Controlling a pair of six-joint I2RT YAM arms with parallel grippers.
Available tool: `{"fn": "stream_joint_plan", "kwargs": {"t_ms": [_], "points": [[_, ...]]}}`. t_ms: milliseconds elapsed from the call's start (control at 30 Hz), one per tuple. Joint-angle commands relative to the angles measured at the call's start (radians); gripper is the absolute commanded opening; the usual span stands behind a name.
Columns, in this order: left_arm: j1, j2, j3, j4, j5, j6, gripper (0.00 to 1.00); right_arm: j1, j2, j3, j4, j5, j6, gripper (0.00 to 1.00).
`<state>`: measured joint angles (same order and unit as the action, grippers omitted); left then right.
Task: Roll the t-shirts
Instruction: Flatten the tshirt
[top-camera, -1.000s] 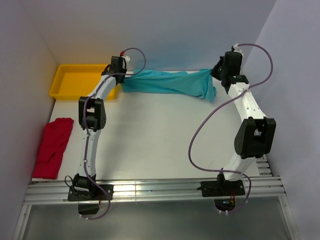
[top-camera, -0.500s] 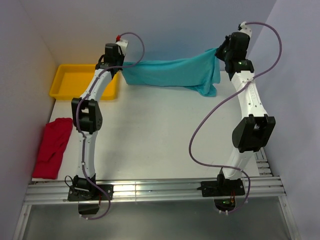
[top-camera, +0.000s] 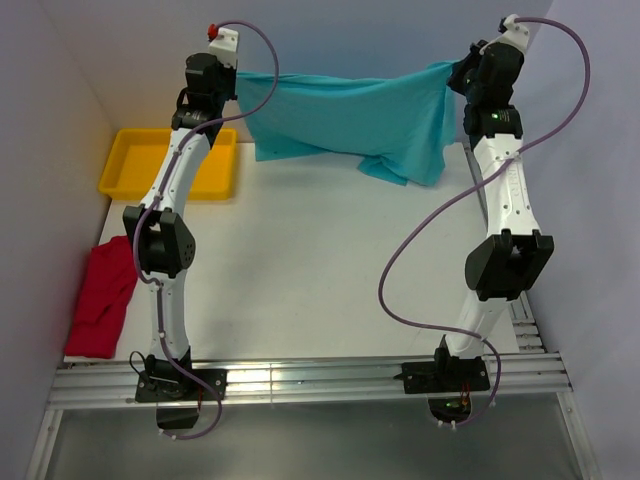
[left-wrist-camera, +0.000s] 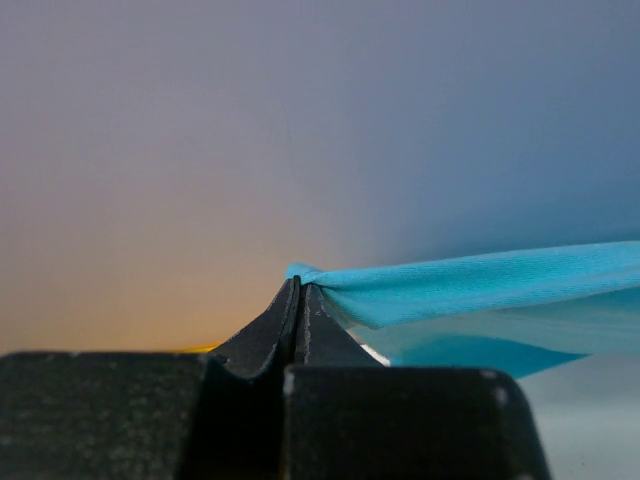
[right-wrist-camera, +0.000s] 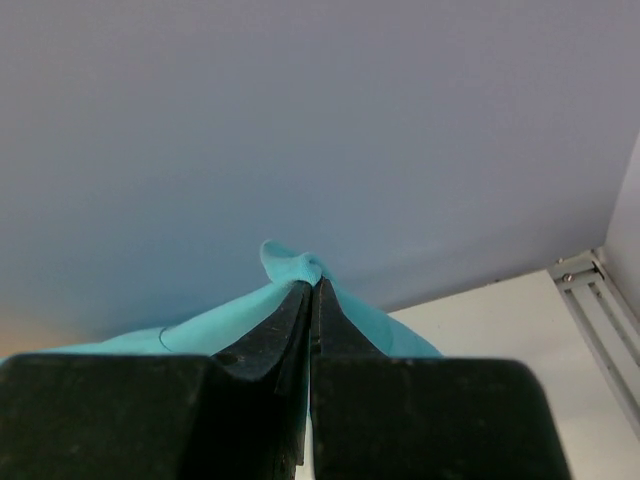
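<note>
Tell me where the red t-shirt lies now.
In the top view the red t-shirt lies at the left edge of the table, nearer than the yellow tray, beside the left arm.

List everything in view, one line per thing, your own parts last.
teal t-shirt: one, teal, hanging stretched in the air between both arms, at the far side
red t-shirt: one, red, folded flat at the table's left edge
tray: one, yellow, far-left corner
table: one, white
rails: silver, near edge
cables: two, purple, one per arm
left arm: white and black
right arm: white and black
left fingers: black, shut on a shirt corner
right fingers: black, shut on the other end
</note>
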<state>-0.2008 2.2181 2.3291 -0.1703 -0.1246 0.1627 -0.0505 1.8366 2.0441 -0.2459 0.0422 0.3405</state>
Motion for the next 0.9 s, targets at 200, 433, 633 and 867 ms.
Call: {"fn": "stream_joint_plan", "kwargs": {"t_ms": [200, 433, 633, 867], "points": [[0.004, -0.078, 0.003, 0.148, -0.05, -0.002, 0.0, -0.014, -0.043, 0.094, 0.163, 0.012, -0.066, 0.0], [0.009, -0.083, 0.018, 0.313, -0.072, 0.02, 0.0, -0.014, 0.019, 0.244, 0.209, 0.018, -0.089, 0.0], [0.012, -0.067, 0.038, 0.457, -0.105, 0.047, 0.0, -0.014, 0.046, 0.291, 0.276, 0.015, -0.09, 0.0], [0.018, -0.026, 0.062, 0.61, -0.136, 0.072, 0.0, -0.014, 0.099, 0.33, 0.372, 0.013, -0.09, 0.0]]}}
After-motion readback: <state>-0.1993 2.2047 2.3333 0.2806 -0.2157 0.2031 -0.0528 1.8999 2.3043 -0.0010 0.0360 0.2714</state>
